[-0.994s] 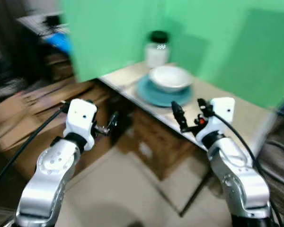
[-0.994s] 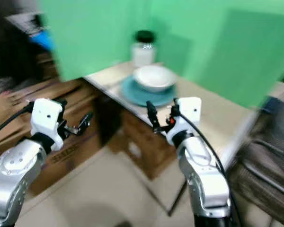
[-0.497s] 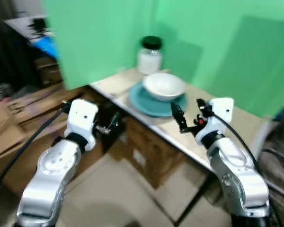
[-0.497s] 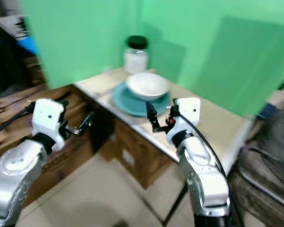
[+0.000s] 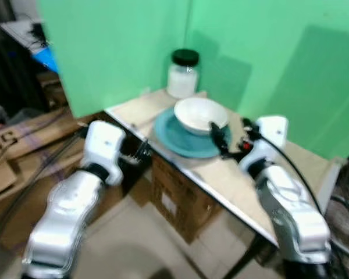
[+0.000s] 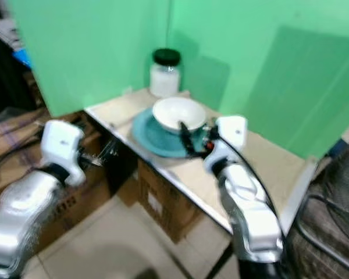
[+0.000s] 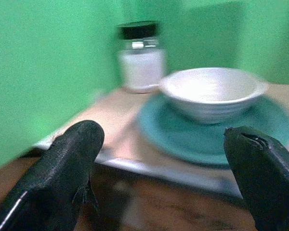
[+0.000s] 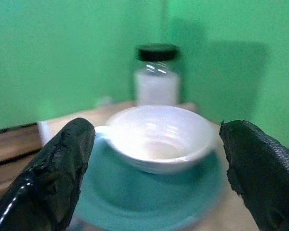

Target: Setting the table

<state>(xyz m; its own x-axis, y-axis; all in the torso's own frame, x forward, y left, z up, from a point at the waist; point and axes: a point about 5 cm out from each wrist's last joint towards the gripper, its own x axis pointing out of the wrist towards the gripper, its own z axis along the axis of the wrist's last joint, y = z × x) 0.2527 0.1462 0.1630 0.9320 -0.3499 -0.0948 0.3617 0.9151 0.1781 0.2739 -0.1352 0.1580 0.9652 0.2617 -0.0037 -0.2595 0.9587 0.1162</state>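
A white bowl sits upright, mouth up, on a round teal plate lying flat at the far left end of the counter; being round, neither has a long axis. Just beyond them stands a jar of white contents with a black lid, near the counter's far corner. The right hand hovers short of the plate's near right edge, fingers spread wide and holding nothing; its wrist view looks straight into the bowl. The left hand is off the counter's left edge, also open and empty, seeing the bowl side-on. Green walls enclose the corner. Cardboard boxes sit beneath the counter and to the left on a pale tiled floor
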